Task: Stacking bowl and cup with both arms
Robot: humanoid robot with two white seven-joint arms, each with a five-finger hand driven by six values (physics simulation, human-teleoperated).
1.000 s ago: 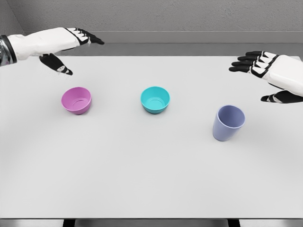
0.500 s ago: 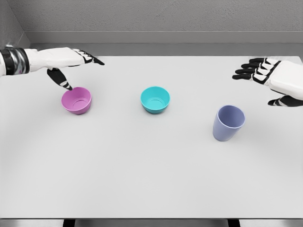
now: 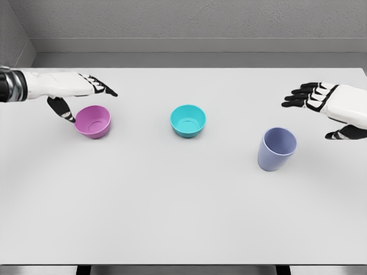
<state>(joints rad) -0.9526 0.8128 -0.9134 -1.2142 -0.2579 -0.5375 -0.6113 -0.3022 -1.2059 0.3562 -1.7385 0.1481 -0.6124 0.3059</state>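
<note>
A pink bowl (image 3: 93, 121) sits on the left of the white table (image 3: 183, 200). A teal bowl (image 3: 188, 120) stands near the middle, and a lavender cup (image 3: 277, 149) stands upright to the right. My left hand (image 3: 86, 100) hovers open just above and behind the pink bowl, its thumb beside the bowl's left rim and its fingers stretched over the far rim. My right hand (image 3: 321, 109) is open at the right edge, up and to the right of the cup, apart from it.
A grey wall runs behind the table's far edge. The table's front edge (image 3: 183, 264) lies along the bottom of the view.
My left hand has come down and drawn back left to the pink bowl, thumb now at its rim. My right hand has sunk slightly toward the cup. Bowls and cup have not moved.
</note>
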